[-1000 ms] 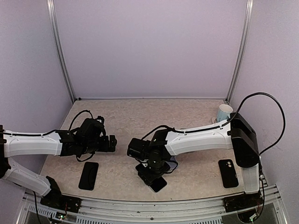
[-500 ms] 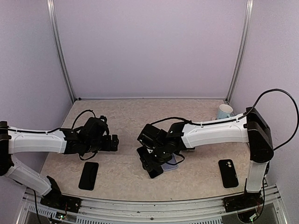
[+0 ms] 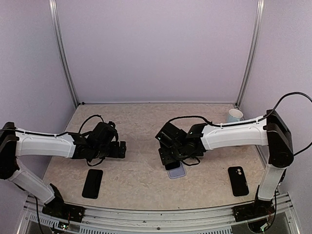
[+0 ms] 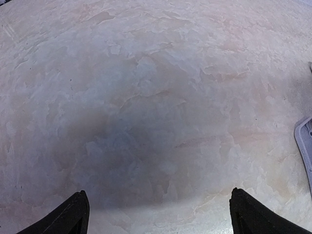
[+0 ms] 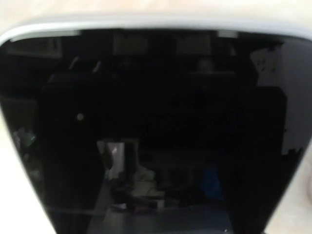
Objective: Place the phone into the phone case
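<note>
The mottled tabletop [image 3: 141,122] spreads beneath both my arms. My right pincer [image 3: 169,157] hangs low, gripping the phone [image 5: 146,122], whose black glass fills my right wrist view, with the pale rim of its own frame [image 5: 146,22] curving round its top edge; the phone case lies near the tabletop's middle. This pincer is parted by the phone's width. My left pincer [image 4: 158,214] hovers well to the left, spread wide, holding nothing. A dark handset [image 3: 92,183] lies near left, a second handset [image 3: 238,181] near right, and a cup [image 3: 234,115] sits far right.
</note>
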